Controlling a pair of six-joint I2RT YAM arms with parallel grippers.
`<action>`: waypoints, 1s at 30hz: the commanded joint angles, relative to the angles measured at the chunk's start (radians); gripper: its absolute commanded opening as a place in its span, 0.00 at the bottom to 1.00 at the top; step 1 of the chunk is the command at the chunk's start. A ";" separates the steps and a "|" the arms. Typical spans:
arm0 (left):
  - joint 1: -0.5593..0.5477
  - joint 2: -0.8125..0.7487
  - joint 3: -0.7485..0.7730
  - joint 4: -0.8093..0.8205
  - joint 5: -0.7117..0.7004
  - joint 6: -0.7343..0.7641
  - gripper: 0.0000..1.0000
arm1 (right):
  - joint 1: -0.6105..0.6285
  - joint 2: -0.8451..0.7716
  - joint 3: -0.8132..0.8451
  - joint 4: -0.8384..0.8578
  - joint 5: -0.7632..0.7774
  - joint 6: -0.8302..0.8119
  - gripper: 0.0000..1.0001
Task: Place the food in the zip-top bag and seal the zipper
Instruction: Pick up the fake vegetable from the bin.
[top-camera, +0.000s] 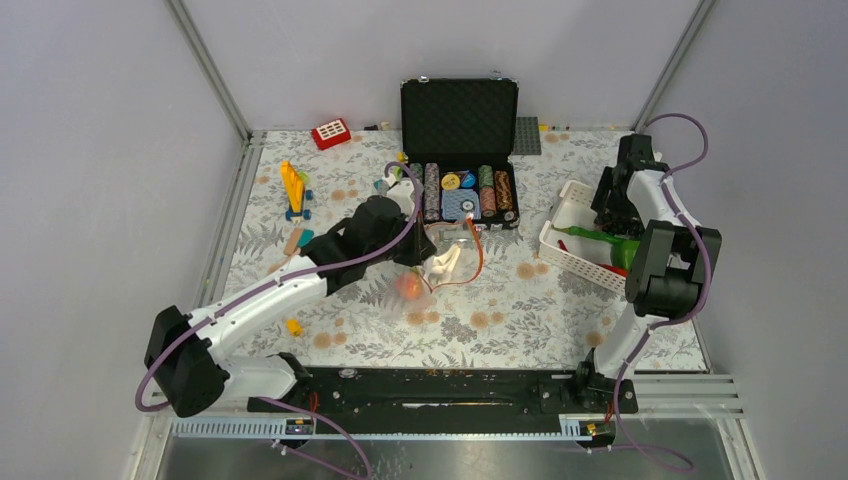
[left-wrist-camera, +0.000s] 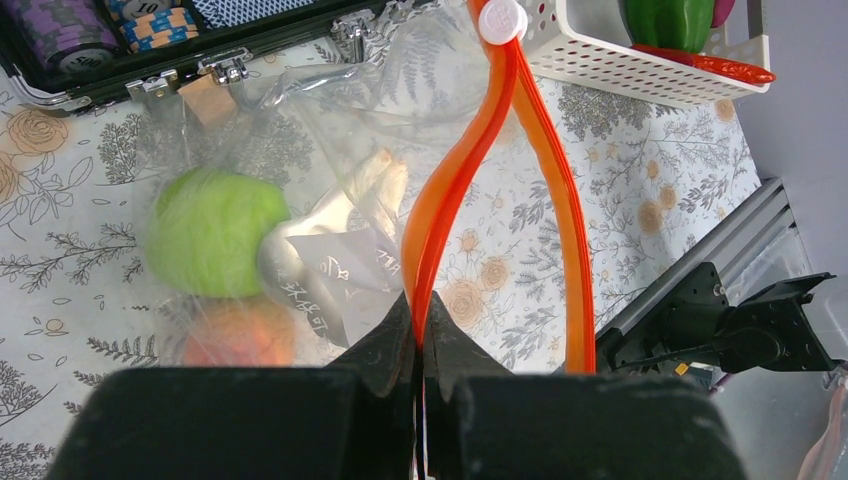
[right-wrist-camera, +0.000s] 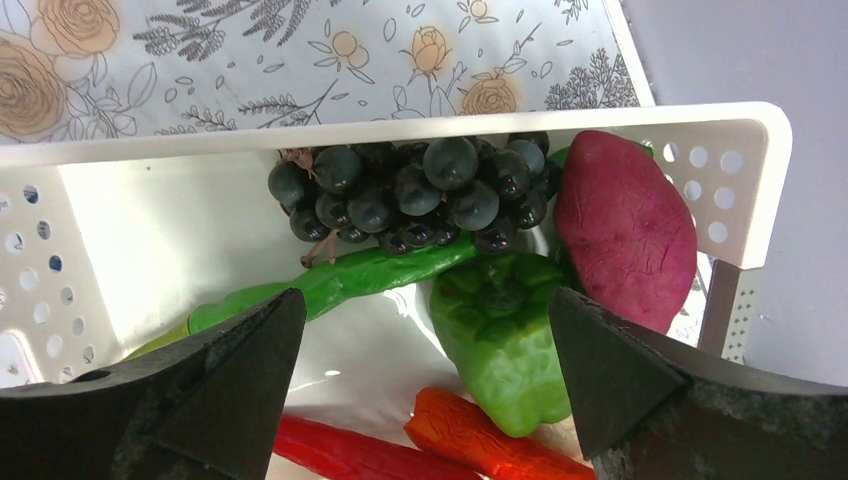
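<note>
The clear zip-top bag (top-camera: 452, 256) lies mid-table with its mouth open. My left gripper (left-wrist-camera: 420, 335) is shut on one side of the orange-red zipper strip (left-wrist-camera: 452, 185). The strip's other side (left-wrist-camera: 565, 210) bows away, and a white slider (left-wrist-camera: 502, 19) sits at the far end. Inside the bag are a green round fruit (left-wrist-camera: 210, 232), an orange fruit (left-wrist-camera: 238, 336) and a white piece (left-wrist-camera: 345, 225). My right gripper (right-wrist-camera: 425, 300) is open above the white basket (right-wrist-camera: 400, 128). The basket holds dark grapes (right-wrist-camera: 410, 185), a magenta root (right-wrist-camera: 625, 230), a green pepper (right-wrist-camera: 500, 340), a green pod (right-wrist-camera: 340, 285), a red chili (right-wrist-camera: 340, 450) and an orange-red piece (right-wrist-camera: 480, 440).
An open black case of poker chips (top-camera: 460, 190) stands just behind the bag. A yellow and blue toy (top-camera: 293, 190), a red block (top-camera: 331, 133) and a small yellow piece (top-camera: 293, 326) lie on the left. The basket (top-camera: 572, 238) is at the right, near the table edge.
</note>
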 joint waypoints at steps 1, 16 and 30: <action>0.008 -0.028 -0.009 0.047 -0.011 0.016 0.00 | 0.000 -0.052 -0.045 0.066 0.016 0.037 1.00; 0.046 -0.008 0.030 0.060 0.007 0.019 0.00 | -0.004 -0.318 -0.362 0.086 0.173 0.299 1.00; 0.073 -0.017 0.022 0.061 0.016 0.016 0.00 | 0.000 -0.214 -0.417 0.239 -0.529 0.249 1.00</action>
